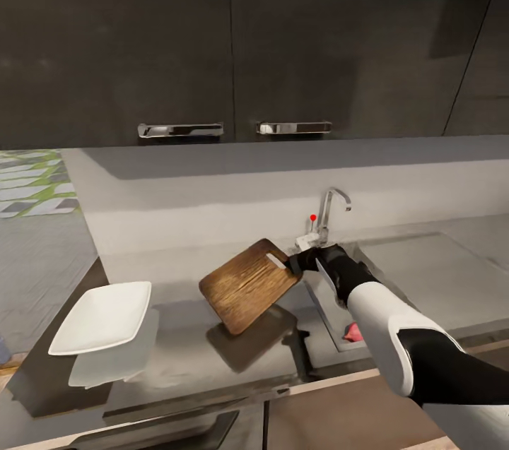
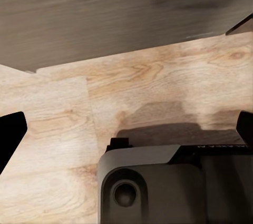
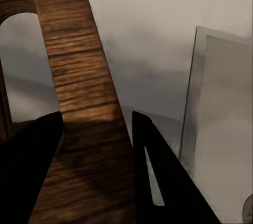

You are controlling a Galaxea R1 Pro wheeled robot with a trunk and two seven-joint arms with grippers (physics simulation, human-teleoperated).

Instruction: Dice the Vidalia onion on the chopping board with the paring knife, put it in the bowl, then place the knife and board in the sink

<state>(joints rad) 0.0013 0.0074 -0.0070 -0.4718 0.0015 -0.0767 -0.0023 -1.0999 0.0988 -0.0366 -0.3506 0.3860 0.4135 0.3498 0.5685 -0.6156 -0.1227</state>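
Gripping the chopping board (image 1: 247,285) by its handle end, the right gripper (image 1: 305,261) holds the brown wooden slab tilted above the countertop (image 1: 177,344), its far corner low over the glossy grey surface and its shadow spread beneath it, just beside the sink (image 1: 424,273). In the right wrist view the two dark fingers (image 3: 31,166) stand clamped on either side of the strip of wood (image 3: 79,76) next to the slot-shaped handle hole. The board looks stiff and flat, likely fairly heavy for a pinch at one end, so it may swing or slip if the grip loosens; a hold on the rim beside the slot, as here, seems the surest place. The right arm (image 1: 396,337) reaches forward from the lower right, forearm angled up toward the chrome tap (image 1: 331,213) with its red knob, wrist turned so the board hangs out to the left. A small pinkish-red shape (image 1: 351,332) shows in the basin beside the forearm; whether it is the onion or the knife's handle cannot be told. The white square bowl (image 1: 102,316) sits well apart at the counter's left end. The left wrist view looks down on pale wood flooring, and its fingertips (image 2: 10,134) sit wide apart at the edges, released and holding nothing.
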